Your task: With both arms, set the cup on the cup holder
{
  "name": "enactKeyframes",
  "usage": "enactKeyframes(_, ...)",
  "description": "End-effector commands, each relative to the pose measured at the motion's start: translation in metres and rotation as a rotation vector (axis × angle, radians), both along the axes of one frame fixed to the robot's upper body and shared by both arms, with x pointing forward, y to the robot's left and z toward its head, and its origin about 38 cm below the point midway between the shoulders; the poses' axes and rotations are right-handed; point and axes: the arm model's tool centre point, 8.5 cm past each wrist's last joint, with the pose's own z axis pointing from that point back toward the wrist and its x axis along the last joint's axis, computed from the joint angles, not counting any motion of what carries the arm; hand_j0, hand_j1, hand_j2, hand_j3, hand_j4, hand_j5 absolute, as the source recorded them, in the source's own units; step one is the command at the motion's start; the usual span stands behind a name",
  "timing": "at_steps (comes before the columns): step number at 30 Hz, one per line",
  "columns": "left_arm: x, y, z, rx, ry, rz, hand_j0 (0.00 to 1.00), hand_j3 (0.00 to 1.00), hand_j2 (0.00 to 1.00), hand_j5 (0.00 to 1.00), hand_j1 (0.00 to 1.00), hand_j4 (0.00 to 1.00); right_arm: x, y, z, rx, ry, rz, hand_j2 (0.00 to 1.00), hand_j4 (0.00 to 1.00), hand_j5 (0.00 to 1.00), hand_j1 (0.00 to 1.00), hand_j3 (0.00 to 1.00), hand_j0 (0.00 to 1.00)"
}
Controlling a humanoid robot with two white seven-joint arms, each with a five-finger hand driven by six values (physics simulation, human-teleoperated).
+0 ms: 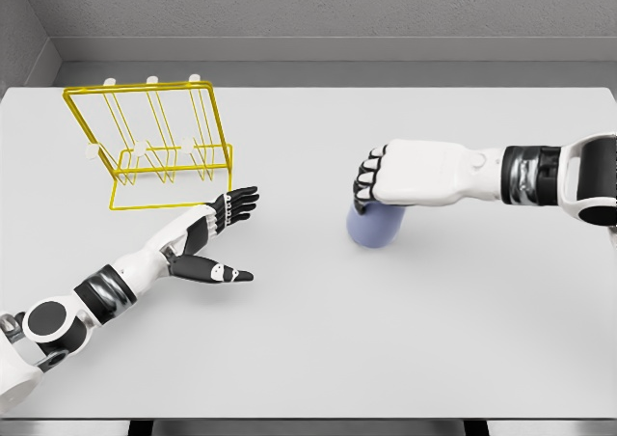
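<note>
The cup (376, 228), pale lavender, sits right of the table's middle under the right hand, but reading from the left edge comes first. Near the far left corner stands the cup holder (149, 147), a yellow wire rack with white-tipped pegs, empty and tilted back so a cup can hang from a peg. Just in front of its near rail lies the left hand (220, 233), arm entering from the near left corner, fingers spread and extended, thumb splayed low, holding nothing; it looks posed to receive a handover, being the hand closer to the rack. The bare table (308, 359) stretches between the two hands, which are well apart. Right of the middle, the right hand (386, 180) reaches in from the right edge and covers the cup from above, dark fingers curled down over its far left side; whether they fully pinch it I cannot tell, though a grasp seems underway
</note>
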Motion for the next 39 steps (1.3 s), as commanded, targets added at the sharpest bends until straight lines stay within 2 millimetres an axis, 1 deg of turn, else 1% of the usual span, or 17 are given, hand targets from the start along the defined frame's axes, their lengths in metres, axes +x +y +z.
enactKeyframes(1, 0.000, 0.001, 0.000, 0.001, 0.001, 0.002, 1.00, 1.00, 1.00, 1.00, 1.00, 1.00, 0.000, 0.009, 0.000, 0.021, 0.002, 0.013, 0.56, 0.56, 0.56, 0.56, 0.56, 0.56)
enactKeyframes(3, 0.001, 0.001, 0.000, 0.001, 0.000, 0.002, 1.00, 1.00, 1.00, 1.00, 1.00, 1.00, -0.001, 0.012, -0.003, 0.020, 0.000, 0.017, 0.56, 0.56, 0.56, 0.56, 0.56, 0.56)
enactKeyframes(13, 0.001, 0.000, 0.001, 0.000, -0.002, 0.002, 1.00, 1.00, 1.00, 1.00, 1.00, 1.00, -0.006, 0.047, -0.014, 0.043, -0.004, 0.075, 0.57, 0.57, 0.57, 0.57, 0.57, 0.57)
enactKeyframes(16, 0.001, 0.001, 0.000, 0.002, -0.001, 0.004, 1.00, 1.00, 1.00, 1.00, 1.00, 1.00, -0.008, 0.050, -0.017, 0.043, 0.005, 0.084, 0.57, 0.57, 0.57, 0.57, 0.57, 0.57)
enactKeyframes(21, 0.002, 0.001, 0.001, 0.002, -0.003, 0.004, 1.00, 1.00, 1.00, 1.00, 1.00, 1.00, -0.011, 0.062, -0.023, 0.040, 0.003, 0.103, 0.57, 0.57, 0.57, 0.57, 0.57, 0.57)
enactKeyframes(23, 0.002, 0.002, 0.000, 0.003, -0.002, 0.005, 1.00, 1.00, 1.00, 1.00, 1.00, 1.00, -0.011, 0.062, -0.025, 0.041, 0.009, 0.102, 0.58, 0.58, 0.58, 0.58, 0.58, 0.58)
enactKeyframes(24, 0.002, 0.001, 0.001, 0.001, -0.003, 0.004, 1.00, 1.00, 1.00, 1.00, 1.00, 1.00, -0.011, 0.062, -0.025, 0.041, 0.009, 0.102, 0.62, 0.62, 0.62, 0.62, 0.62, 0.62)
enactKeyframes(25, 0.002, 0.002, 0.001, 0.001, -0.003, 0.005, 1.00, 1.00, 1.00, 1.00, 1.00, 1.00, -0.011, 0.062, -0.025, 0.041, 0.010, 0.101, 0.70, 0.70, 0.70, 0.70, 0.70, 0.70)
enactKeyframes(26, 0.002, 0.002, 0.001, 0.001, -0.003, 0.005, 1.00, 1.00, 1.00, 1.00, 1.00, 1.00, -0.011, 0.062, -0.026, 0.041, 0.011, 0.101, 0.87, 0.87, 0.87, 0.87, 0.87, 0.87)
enactKeyframes(27, 0.002, 0.002, 0.001, 0.001, -0.003, 0.005, 1.00, 1.00, 1.00, 1.00, 1.00, 1.00, -0.011, 0.062, -0.026, 0.041, 0.011, 0.101, 0.97, 0.97, 0.97, 0.97, 0.97, 0.97)
enactKeyframes(28, 0.002, 0.002, 0.001, 0.001, -0.003, 0.005, 1.00, 1.00, 1.00, 1.00, 1.00, 1.00, -0.011, 0.062, -0.026, 0.041, 0.011, 0.101, 0.99, 0.99, 0.99, 0.99, 0.99, 0.99)
enactKeyframes(33, 0.002, 0.001, 0.001, 0.001, -0.002, 0.003, 1.00, 1.00, 1.00, 1.00, 1.00, 1.00, -0.011, 0.062, -0.025, 0.042, 0.010, 0.100, 0.99, 0.99, 0.99, 0.99, 0.99, 0.99)
enactKeyframes(35, 0.002, 0.002, 0.001, 0.003, -0.002, 0.005, 1.00, 1.00, 1.00, 1.00, 1.00, 1.00, -0.007, 0.055, -0.022, 0.044, 0.002, 0.081, 1.00, 1.00, 1.00, 1.00, 1.00, 1.00)
enactKeyframes(36, 0.002, 0.002, 0.001, 0.002, -0.003, 0.005, 1.00, 1.00, 1.00, 1.00, 1.00, 1.00, -0.002, 0.047, -0.012, 0.059, -0.019, 0.056, 1.00, 1.00, 1.00, 1.00, 1.00, 1.00)
enactKeyframes(38, 0.002, 0.002, 0.001, 0.001, -0.003, 0.005, 1.00, 1.00, 1.00, 1.00, 1.00, 1.00, 0.003, 0.039, 0.002, 0.091, -0.044, 0.029, 1.00, 1.00, 1.00, 1.00, 1.00, 1.00)
enactKeyframes(39, 0.002, 0.001, 0.001, 0.001, -0.003, 0.004, 1.00, 1.00, 1.00, 1.00, 1.00, 1.00, 0.008, 0.029, 0.013, 0.111, -0.070, 0.000, 1.00, 1.00, 1.00, 1.00, 1.00, 1.00)
